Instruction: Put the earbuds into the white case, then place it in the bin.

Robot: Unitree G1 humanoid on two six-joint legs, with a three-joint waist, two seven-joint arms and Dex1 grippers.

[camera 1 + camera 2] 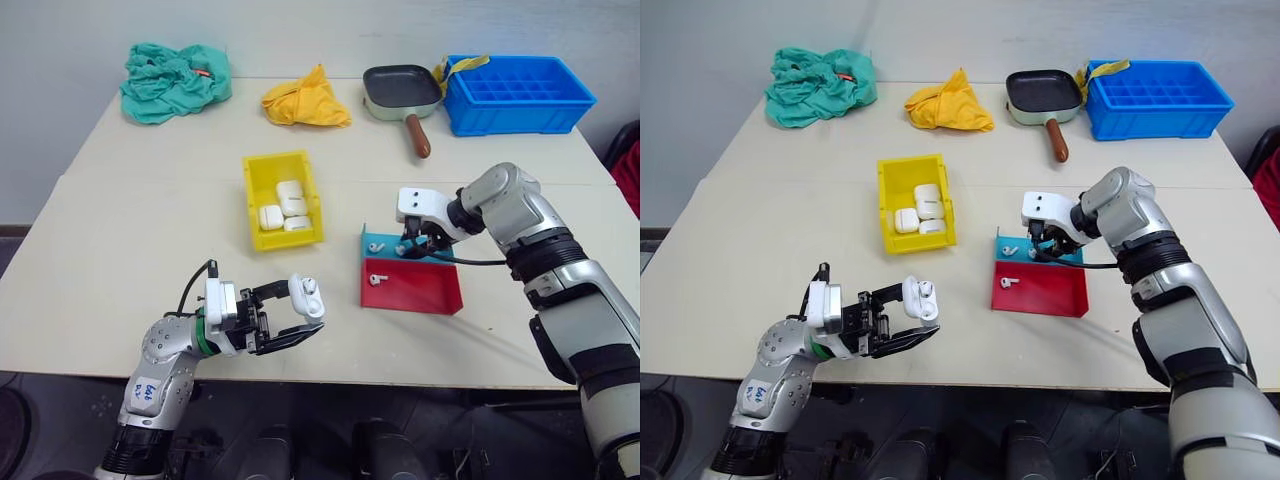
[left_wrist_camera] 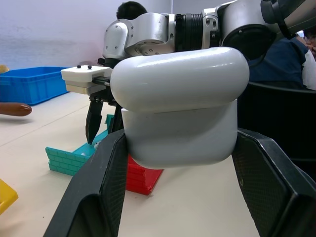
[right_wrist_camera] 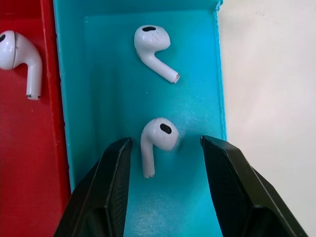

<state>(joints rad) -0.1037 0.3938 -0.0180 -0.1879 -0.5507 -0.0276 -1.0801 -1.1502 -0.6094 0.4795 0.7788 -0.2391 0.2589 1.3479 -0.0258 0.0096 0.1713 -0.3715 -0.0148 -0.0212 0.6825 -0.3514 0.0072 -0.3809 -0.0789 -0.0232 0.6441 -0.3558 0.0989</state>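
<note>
Bright, even light; soft shadows.

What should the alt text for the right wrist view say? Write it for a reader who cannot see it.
The right gripper is open, its two black fingers on either side of a white earbud lying in a teal tray. A second earbud lies farther along the same tray, and a third lies in the red tray beside it.
</note>
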